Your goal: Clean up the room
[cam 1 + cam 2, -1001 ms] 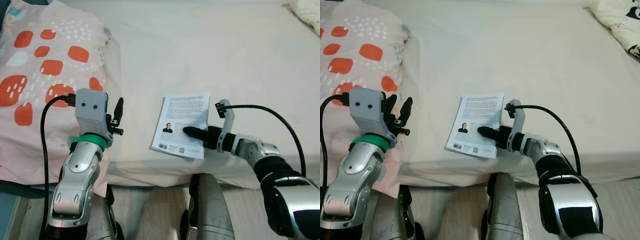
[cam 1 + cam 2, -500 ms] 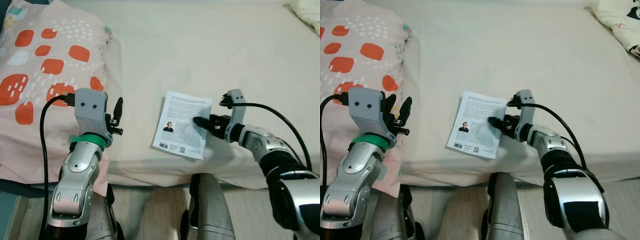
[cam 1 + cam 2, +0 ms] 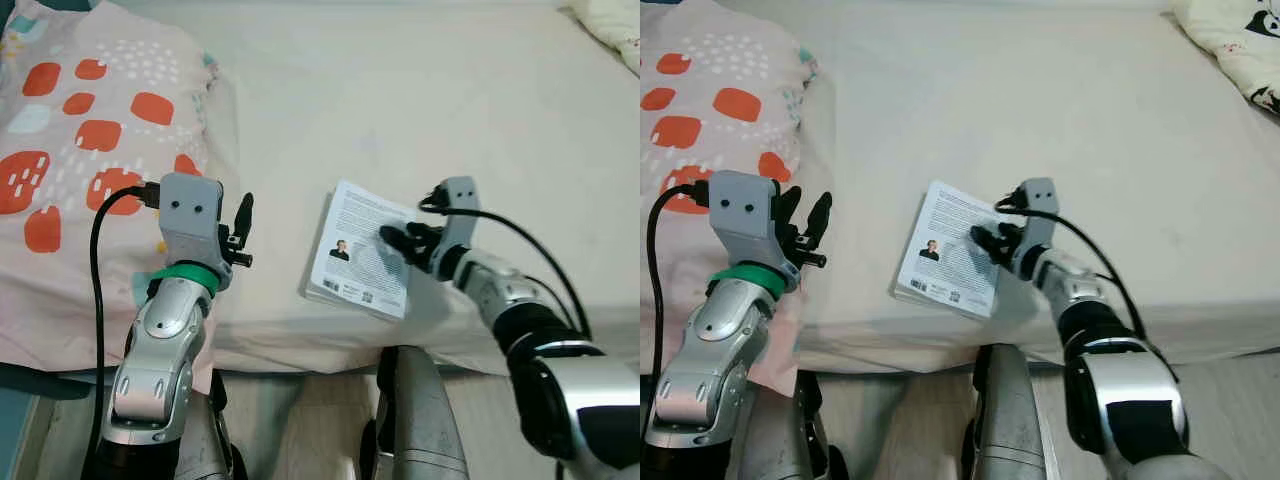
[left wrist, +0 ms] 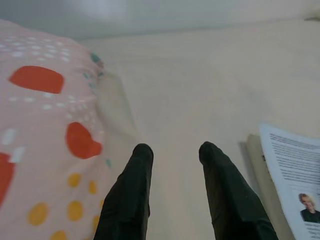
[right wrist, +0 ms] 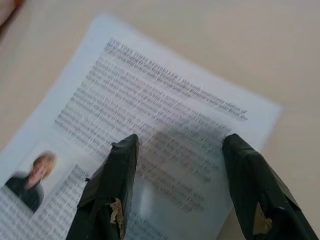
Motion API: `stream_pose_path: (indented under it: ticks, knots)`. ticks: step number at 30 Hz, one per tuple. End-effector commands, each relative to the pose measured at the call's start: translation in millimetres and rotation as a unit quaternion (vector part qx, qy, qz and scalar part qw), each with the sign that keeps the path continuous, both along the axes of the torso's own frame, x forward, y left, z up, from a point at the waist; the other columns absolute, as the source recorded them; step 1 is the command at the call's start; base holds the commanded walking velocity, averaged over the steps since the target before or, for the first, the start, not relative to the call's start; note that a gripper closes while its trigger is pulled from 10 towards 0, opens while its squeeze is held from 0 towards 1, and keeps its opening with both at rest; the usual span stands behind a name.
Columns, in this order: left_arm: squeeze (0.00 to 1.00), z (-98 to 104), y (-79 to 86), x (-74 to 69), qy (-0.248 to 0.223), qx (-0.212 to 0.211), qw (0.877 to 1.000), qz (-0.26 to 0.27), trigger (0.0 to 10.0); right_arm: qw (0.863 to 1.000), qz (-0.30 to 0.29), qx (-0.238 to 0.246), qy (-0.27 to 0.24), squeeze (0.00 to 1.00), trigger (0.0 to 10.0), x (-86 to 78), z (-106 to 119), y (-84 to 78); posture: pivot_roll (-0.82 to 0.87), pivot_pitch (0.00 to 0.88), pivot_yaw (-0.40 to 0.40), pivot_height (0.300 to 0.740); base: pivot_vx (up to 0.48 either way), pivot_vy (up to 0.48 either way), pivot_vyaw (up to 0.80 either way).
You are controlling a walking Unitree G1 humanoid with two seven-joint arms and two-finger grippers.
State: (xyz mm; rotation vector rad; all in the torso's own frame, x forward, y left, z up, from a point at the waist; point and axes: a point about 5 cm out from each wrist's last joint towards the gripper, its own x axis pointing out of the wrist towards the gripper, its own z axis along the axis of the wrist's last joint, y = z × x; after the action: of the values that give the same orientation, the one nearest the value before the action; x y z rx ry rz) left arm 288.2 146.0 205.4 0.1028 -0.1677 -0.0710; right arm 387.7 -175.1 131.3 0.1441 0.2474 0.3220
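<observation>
Book [image 3: 362,262] lying face-down near the front edge of the bed [image 3: 420,110], right gripper [image 5: 177,150] over its back cover with fingers [image 5: 115,185] spread apart, gripping nothing. Left of the book, left gripper [image 4: 172,152] raised, fingers parted and empty. Farther left, patterned pillow [image 3: 70,130] on the bed.

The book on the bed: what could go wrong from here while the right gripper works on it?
1. The book lies near the bed edge; a push from the right gripper might slide it off onto the floor.
2. The open fingers rest over the flat cover, so they may slip or crease it rather than get hold.
</observation>
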Motion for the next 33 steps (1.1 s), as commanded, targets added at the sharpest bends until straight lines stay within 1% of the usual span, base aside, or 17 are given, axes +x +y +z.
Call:
stream_pose_path:
  ticks: [1,2,3,5,6,8,12,15,17,22,24,25,26,28,29,30,33]
  knots:
    - [0.0,-2.1,3.0,-2.8,0.006,0.002,1.0,0.003,10.0,0.998,-0.049,-0.011,0.027,0.0,10.0,-5.2,-15.4,-5.7,0.09,0.161,0.032,0.49,0.0,0.0,0.0]
    - [0.0,-2.2,3.6,-3.2,0.006,0.003,1.0,0.003,10.0,0.996,-0.079,-0.03,0.02,0.0,10.0,-4.5,-14.8,-9.4,0.09,0.166,0.037,0.49,0.0,0.0,0.0]
    - [0.0,-2.6,3.4,-3.3,0.007,0.004,1.0,0.002,10.0,0.992,-0.109,-0.068,0.01,0.0,10.0,-3.8,-13.4,-15.1,0.09,0.166,0.037,0.49,0.0,0.0,0.0]
    - [0.0,-3.2,3.0,-4.0,0.009,0.006,1.0,0.0,10.0,0.976,-0.162,-0.144,-0.02,0.0,10.0,-2.5,-5.9,-28.9,0.09,0.175,0.045,0.49,0.0,0.0,0.0]
    - [0.0,-3.2,3.0,-4.0,0.009,0.006,1.0,0.0,10.0,0.976,-0.162,-0.144,-0.02,0.0,10.0,-2.5,-5.9,-28.9,0.09,0.175,0.045,0.49,0.0,0.0,0.0]
    - [0.0,-4.2,2.0,-4.6,0.013,0.007,1.0,-0.003,10.0,0.959,-0.209,-0.186,-0.048,0.0,10.0,-2.0,4.2,-44.8,0.08,0.184,0.049,0.49,0.0,0.0,0.0]
    - [0.0,-4.8,1.2,-5.9,0.016,0.007,1.0,-0.006,10.0,0.957,-0.226,-0.18,-0.035,0.0,10.0,-4.6,0.9,-51.8,0.08,0.193,0.055,0.49,0.0,0.0,0.0]
    - [0.0,-4.8,1.2,-7.0,0.018,0.008,1.0,-0.008,10.0,0.961,-0.22,-0.167,-0.02,0.0,10.0,-6.5,-5.7,-49.4,0.09,0.201,0.06,0.49,0.0,0.0,0.0]
    - [0.0,-4.8,1.7,-8.6,0.021,0.011,1.0,-0.009,10.0,0.968,-0.206,-0.147,-0.002,0.0,10.0,-8.0,-13.8,-41.1,0.1,0.218,0.066,0.49,0.0,0.0,0.0]
    - [0.0,-4.5,3.8,-11.7,0.024,0.014,1.0,-0.007,10.0,0.976,-0.171,-0.134,0.009,0.0,10.0,-7.8,-19.8,-25.8,0.12,0.237,0.069,0.49,0.0,0.0,0.0]
    - [0.0,-4.4,5.7,-14.3,0.027,0.016,1.0,-0.004,10.0,0.982,-0.134,-0.13,0.0,0.0,10.0,-5.0,-17.7,-11.6,0.13,0.247,0.068,0.49,0.0,0.0,0.0]
    - [0.0,-4.4,5.7,-14.3,0.027,0.016,1.0,-0.004,10.0,0.982,-0.134,-0.13,0.0,0.0,10.0,-5.0,-17.7,-11.6,0.13,0.247,0.068,0.49,0.0,0.0,0.0]
    - [0.0,-4.4,6.2,-15.5,0.028,0.017,0.999,-0.003,10.0,0.985,-0.119,-0.126,-0.007,0.0,10.0,-3.1,-14.7,-5.4,0.13,0.25,0.068,0.49,0.0,0.0,0.0]
    - [0.0,-4.4,6.2,-15.5,0.028,0.017,0.999,-0.003,10.0,0.985,-0.119,-0.126,-0.007,0.0,10.0,-3.1,-14.7,-5.4,0.13,0.25,0.068,0.49,0.0,0.0,0.0]
    - [0.0,-4.5,6.3,-16.8,0.028,0.017,0.999,-0.002,10.0,0.988,-0.099,-0.117,-0.018,0.0,10.0,-0.4,-10.0,2.8,0.14,0.252,0.067,0.49,0.0,0.0,0.0]
    - [0.0,-4.5,6.3,-16.8,0.028,0.017,0.999,-0.002,10.0,0.988,-0.099,-0.117,-0.018,0.0,10.0,-0.4,-10.0,2.8,0.14,0.252,0.067,0.49,0.0,0.0,0.0]
    - [0.0,-3.2,5.2,-17.1,0.028,0.016,0.999,-0.001,10.0,0.994,-0.006,-0.093,-0.049,0.0,10.0,6.7,6.4,42.9,0.14,0.252,0.062,0.49,0.0,0.0,0.0]
